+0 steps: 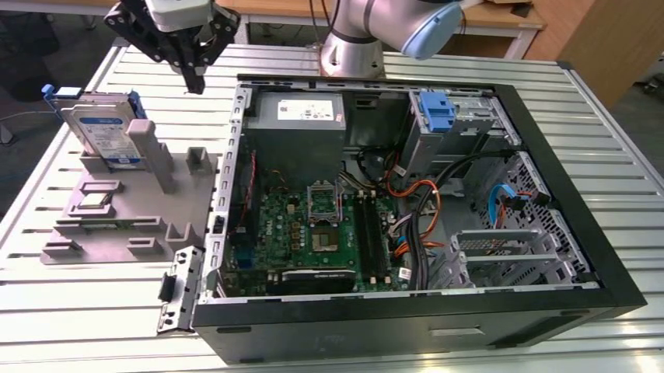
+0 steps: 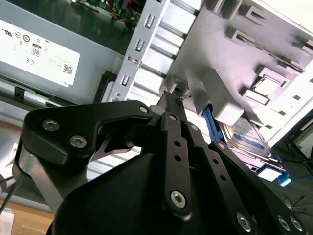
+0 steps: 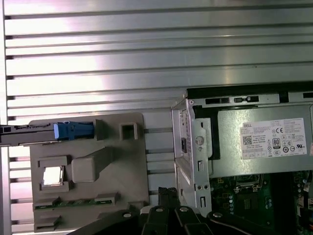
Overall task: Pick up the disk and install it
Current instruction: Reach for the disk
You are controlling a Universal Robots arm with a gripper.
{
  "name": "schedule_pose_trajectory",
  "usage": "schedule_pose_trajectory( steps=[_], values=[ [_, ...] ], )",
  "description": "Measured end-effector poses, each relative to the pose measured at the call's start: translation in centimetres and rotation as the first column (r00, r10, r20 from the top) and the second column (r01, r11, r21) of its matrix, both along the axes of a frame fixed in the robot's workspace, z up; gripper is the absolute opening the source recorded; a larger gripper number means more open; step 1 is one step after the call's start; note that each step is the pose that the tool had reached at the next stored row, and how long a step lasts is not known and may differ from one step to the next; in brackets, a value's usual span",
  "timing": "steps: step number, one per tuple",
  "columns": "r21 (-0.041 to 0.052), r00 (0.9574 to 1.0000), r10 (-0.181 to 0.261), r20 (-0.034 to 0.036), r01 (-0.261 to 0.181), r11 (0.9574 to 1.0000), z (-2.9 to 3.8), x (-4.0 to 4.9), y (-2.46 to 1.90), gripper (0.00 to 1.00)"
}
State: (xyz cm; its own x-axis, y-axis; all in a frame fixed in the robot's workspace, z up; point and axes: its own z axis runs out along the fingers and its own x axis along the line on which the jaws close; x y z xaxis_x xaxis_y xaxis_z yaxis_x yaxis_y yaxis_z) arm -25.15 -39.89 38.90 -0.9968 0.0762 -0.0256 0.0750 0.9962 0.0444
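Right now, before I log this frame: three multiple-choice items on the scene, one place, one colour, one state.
1. Where is the silver-grey rectangular hard disk?
A) in a drive bay
B) upright in the grey plastic fixture
C) flat on the table

2. What colour are the disk's plastic side rails?
A) red
B) blue
C) yellow

3. What state is the black tool in?
A) shut, empty
B) shut on the disk
C) wide open

Answers:
1 B: it stands in the fixture, on the exterior view's left of the open black computer case.
2 B: a blue rail end shows in the first wrist view.
3 A: its fingers meet, apart from the disk.
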Motion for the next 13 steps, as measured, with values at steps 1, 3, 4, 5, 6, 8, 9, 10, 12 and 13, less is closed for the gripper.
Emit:
schedule_pose_trajectory(
  steps=[1, 3, 4, 5, 6, 8, 9, 10, 12, 13],
  values=[
    [0.0, 1.0, 0.0, 0.0, 0.0, 1.0, 0.0, -0.07, 0.0, 0.1],
    [0.0, 1.0, 0.0, 0.0001, 0.0, 1.0, 0.0, -0.15, 0.0, 0.1],
    [0.0, 1.0, 0.0, 0.0, 0.0, 1.0, 0.0, -0.17, 0.0, 0.1],
    [0.0, 1.0, 0.0, 0.0, 0.0, 1.0, 0.0, -0.18, 0.0, 0.1],
    [0.0, 1.0, 0.0, 0.0, 0.0, 1.0, 0.0, -0.19, 0.0, 0.1],
    [0.0, 1.0, 0.0, 0.0, 0.0, 1.0, 0.0, -0.21, 0.0, 0.1],
    [0.0, 1.0, 0.0, 0.0001, 0.0, 1.0, 0.0, -0.21, 0.0, 0.1],
    [0.0, 1.0, 0.0, 0.0, 0.0, 1.0, -0.01, -0.22, 0.0, 0.1],
    [0.0, 1.0, 0.0, 0.0, 0.0, 1.0, -0.01, -0.27, 0.0, 0.1],
    [0.0, 1.0, 0.0, -0.0001, 0.0, 1.0, -0.01, -0.28, 0.0, 0.1]
  ],
)
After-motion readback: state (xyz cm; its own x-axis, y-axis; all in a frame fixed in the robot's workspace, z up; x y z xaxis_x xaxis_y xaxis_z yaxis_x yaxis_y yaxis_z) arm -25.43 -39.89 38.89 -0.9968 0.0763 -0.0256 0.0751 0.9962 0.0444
